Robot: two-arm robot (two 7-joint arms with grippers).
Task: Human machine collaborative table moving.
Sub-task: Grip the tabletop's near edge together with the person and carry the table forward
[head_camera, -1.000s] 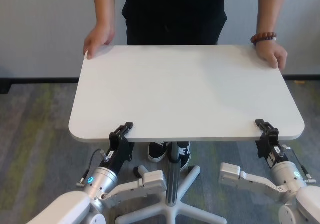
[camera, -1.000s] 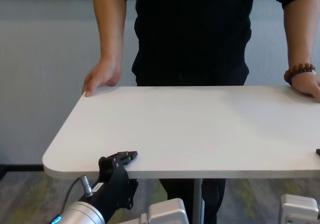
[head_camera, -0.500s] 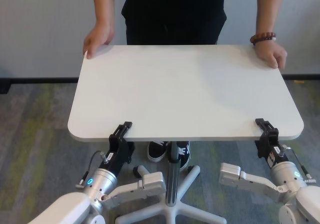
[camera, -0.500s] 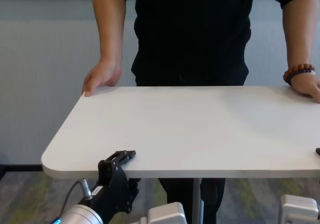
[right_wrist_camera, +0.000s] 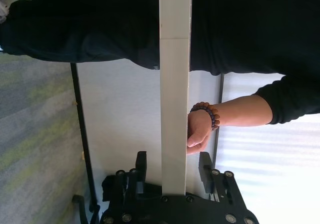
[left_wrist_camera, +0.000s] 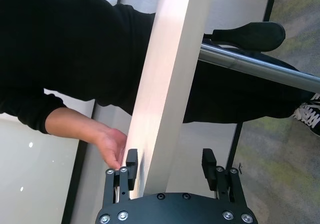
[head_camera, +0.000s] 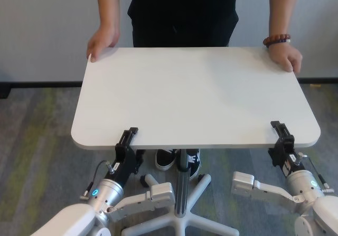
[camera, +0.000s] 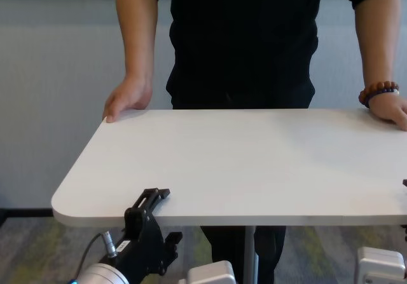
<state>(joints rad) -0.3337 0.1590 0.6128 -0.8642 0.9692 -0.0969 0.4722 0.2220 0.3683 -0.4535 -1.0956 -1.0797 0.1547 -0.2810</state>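
Straddling near thin edge of smooth white round-cornered surface (head_camera: pixel 195 93) with black screw-studded left hand (head_camera: pixel 129 138) and right hand (head_camera: pixel 280 133), both released, unclamped; human (head_camera: pixel 182 14) gripping far corners; slim grey metal post (head_camera: pixel 181 188) standing underneath.

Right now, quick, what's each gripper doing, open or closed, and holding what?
Left gripper: open, fingers straddling the table near edge, with gaps.
Right gripper: open, fingers either side of the table edge, not clamped.

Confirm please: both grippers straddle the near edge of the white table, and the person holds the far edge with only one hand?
Not quite. The person holds the far edge of the table with both hands, as the head view shows. The left gripper and right gripper do straddle the near edge.
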